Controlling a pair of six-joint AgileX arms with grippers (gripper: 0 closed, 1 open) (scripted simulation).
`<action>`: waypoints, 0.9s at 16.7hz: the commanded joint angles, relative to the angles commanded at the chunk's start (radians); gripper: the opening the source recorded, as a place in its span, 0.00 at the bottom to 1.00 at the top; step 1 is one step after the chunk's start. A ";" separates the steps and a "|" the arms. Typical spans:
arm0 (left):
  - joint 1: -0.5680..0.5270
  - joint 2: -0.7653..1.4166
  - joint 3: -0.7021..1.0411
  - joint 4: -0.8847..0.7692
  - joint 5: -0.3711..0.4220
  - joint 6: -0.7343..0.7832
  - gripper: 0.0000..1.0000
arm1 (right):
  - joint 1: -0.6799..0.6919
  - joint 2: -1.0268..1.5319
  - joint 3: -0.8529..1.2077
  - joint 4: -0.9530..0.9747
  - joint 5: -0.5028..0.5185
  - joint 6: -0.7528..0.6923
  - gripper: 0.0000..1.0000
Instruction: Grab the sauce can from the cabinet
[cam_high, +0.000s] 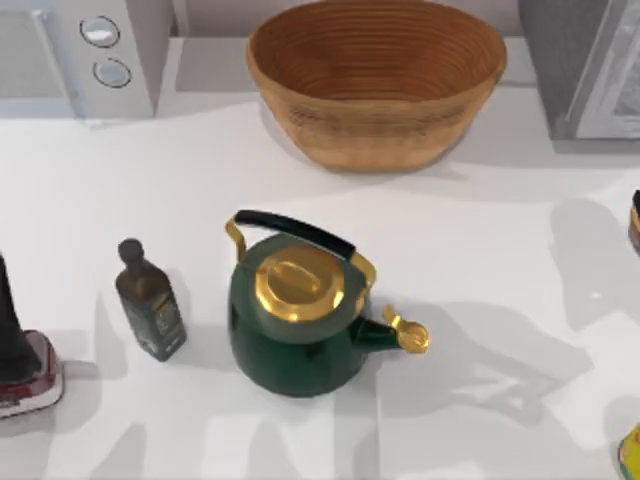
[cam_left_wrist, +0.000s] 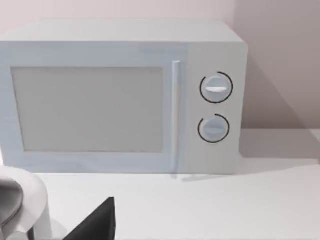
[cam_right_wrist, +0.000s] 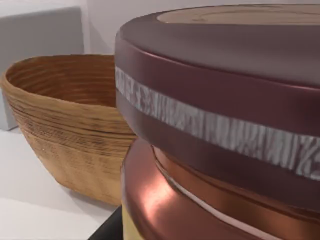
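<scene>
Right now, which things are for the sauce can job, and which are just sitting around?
For the job:
sauce can
cabinet

Just lying about:
kettle
dark bottle
basket
microwave

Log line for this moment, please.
sauce can: close against right wrist camera | basket: table rear | kettle: centre | left wrist camera: facing microwave

White table (cam_high: 480, 250) carries basket (cam_high: 376, 80), kettle (cam_high: 300, 320), bottle (cam_high: 150, 300), microwave (cam_high: 90, 50).
</scene>
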 joint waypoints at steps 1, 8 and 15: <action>0.000 0.000 0.000 0.000 0.000 0.000 1.00 | -0.010 0.085 0.012 0.077 -0.043 0.001 0.00; 0.000 0.000 0.000 0.000 0.000 0.000 1.00 | -0.068 0.565 0.079 0.504 -0.280 0.008 0.00; 0.000 0.000 0.000 0.000 0.000 0.000 1.00 | -0.084 0.694 0.096 0.617 -0.343 0.011 0.00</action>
